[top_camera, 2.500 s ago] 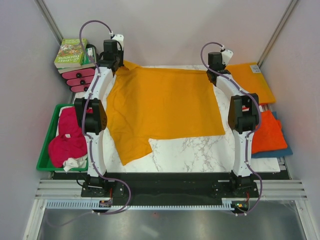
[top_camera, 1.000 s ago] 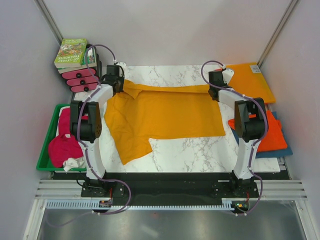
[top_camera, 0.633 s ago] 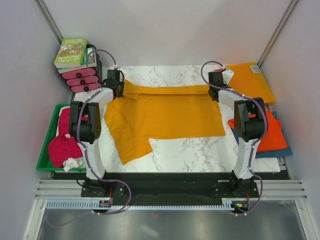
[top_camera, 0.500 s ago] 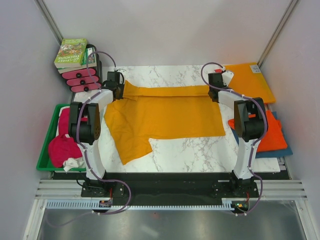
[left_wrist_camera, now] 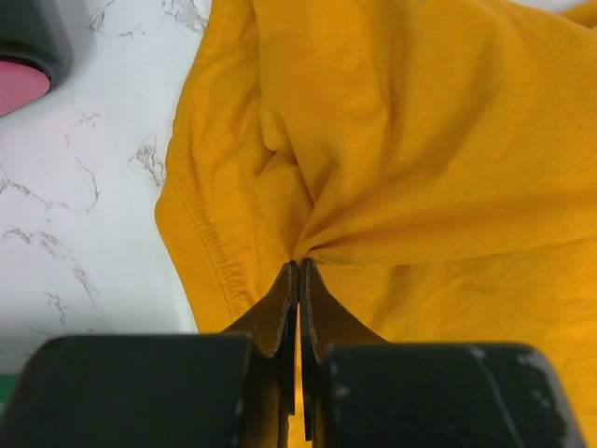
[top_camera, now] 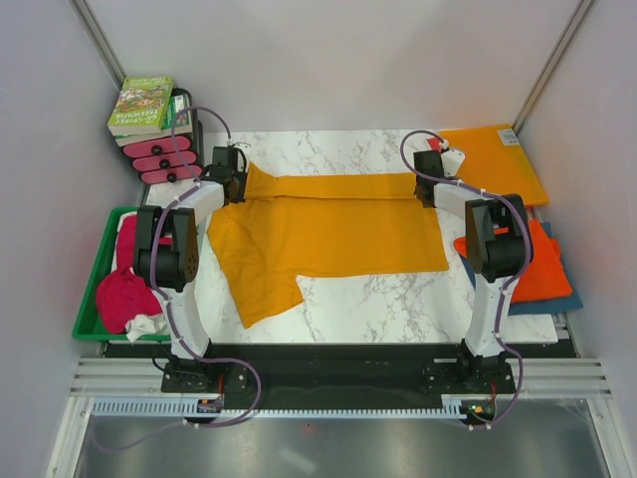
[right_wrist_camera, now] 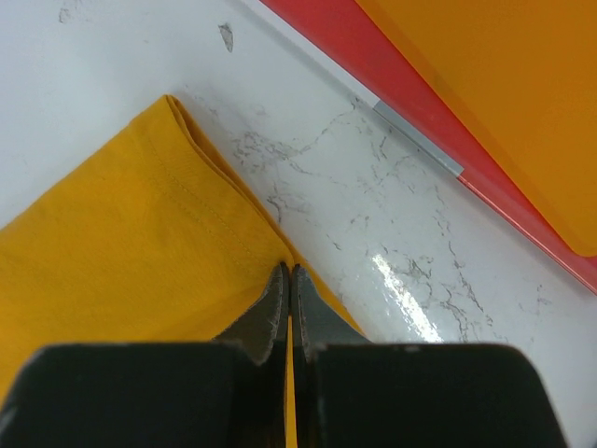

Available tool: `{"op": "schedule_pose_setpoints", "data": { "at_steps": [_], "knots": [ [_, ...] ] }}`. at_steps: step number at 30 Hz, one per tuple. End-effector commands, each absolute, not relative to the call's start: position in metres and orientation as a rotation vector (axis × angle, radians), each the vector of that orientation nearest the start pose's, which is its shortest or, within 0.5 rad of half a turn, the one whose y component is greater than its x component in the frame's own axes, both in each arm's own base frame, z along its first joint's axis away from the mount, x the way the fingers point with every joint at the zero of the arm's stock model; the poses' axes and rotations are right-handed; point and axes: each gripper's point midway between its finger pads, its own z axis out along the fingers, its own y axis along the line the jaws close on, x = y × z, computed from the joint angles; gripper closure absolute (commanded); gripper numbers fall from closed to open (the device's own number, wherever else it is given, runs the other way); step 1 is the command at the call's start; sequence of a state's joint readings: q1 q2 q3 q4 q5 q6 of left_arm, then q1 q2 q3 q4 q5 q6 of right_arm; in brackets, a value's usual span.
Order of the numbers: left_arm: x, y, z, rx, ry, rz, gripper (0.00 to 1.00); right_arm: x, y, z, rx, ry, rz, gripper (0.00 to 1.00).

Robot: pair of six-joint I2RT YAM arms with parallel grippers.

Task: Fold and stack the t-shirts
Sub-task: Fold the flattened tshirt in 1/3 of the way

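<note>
Top external: t-shirt (top_camera: 328,224); book (top_camera: 140,104) title unreadable

Book (top_camera: 141,103) cover lettering too small; nothing legible.

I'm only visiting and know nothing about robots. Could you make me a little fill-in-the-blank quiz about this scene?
The t-shirt lying on the marble table is golden-____.
The left gripper and right gripper are both ____ on its cloth.
The ____ tray at the left holds magenta-pink cloth.
Missing words: orange; shut; green.
</note>
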State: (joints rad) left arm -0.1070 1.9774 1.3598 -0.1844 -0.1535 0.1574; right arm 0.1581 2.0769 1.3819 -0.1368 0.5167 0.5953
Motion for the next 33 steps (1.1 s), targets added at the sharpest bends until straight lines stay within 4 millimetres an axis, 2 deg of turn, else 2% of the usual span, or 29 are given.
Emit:
{"op": "schedule_pose_setpoints", "data": {
  "at_steps": [1, 14, 21, 22, 23, 24, 25, 26, 27, 28, 29, 31, 33],
  "knots": [
    [0.502, -0.014, 0.065, 0.249, 2.346, 0.228, 0.98, 0.511, 0.008, 0.027, 0.749, 2.168, -0.276, 1.0],
    [0.485, -0.017, 0.046, 0.271, 2.418, 0.204, 0.98, 0.504, 0.004, 0.017, 0.777, 2.206, -0.325, 1.0],
    [0.484, -0.018, 0.05, 0.271, 2.415, 0.195, 0.98, 0.503, 0.002, 0.022, 0.78, 2.2, -0.33, 0.99],
    [0.484, -0.018, 0.051, 0.272, 2.412, 0.196, 0.98, 0.502, 0.002, 0.023, 0.781, 2.198, -0.328, 0.96],
    [0.483, -0.018, 0.052, 0.271, 2.411, 0.193, 0.98, 0.502, 0.003, 0.026, 0.782, 2.189, -0.322, 0.81],
    [0.484, -0.018, 0.06, 0.259, 2.391, 0.19, 0.93, 0.504, 0.003, 0.038, 0.788, 2.16, -0.304, 0.73],
    [0.485, -0.018, 0.065, 0.251, 2.373, 0.19, 0.82, 0.504, 0.003, 0.042, 0.788, 2.137, -0.288, 0.65],
    [0.483, -0.019, 0.068, 0.249, 2.362, 0.183, 0.73, 0.504, 0.004, 0.048, 0.787, 2.117, -0.276, 0.53],
    [0.484, -0.019, 0.074, 0.235, 2.343, 0.178, 0.61, 0.506, 0.004, 0.066, 0.787, 2.077, -0.245, 0.47],
    [0.486, -0.021, 0.088, 0.221, 2.305, 0.167, 0.45, 0.507, 0.005, 0.073, 0.78, 2.056, -0.229, 0.4],
    [0.487, -0.021, 0.096, 0.208, 2.287, 0.16, 0.39, 0.509, 0.006, 0.081, 0.775, 2.04, -0.217, 0.26],
    [0.491, -0.024, 0.117, 0.17, 2.238, 0.138, 0.29, 0.514, 0.011, 0.102, 0.752, 2.009, -0.187, 0.18],
    [0.494, -0.027, 0.129, 0.141, 2.21, 0.113, 0.27, 0.517, 0.017, 0.112, 0.73, 2.003, -0.164, 0.13]
  ]
}}
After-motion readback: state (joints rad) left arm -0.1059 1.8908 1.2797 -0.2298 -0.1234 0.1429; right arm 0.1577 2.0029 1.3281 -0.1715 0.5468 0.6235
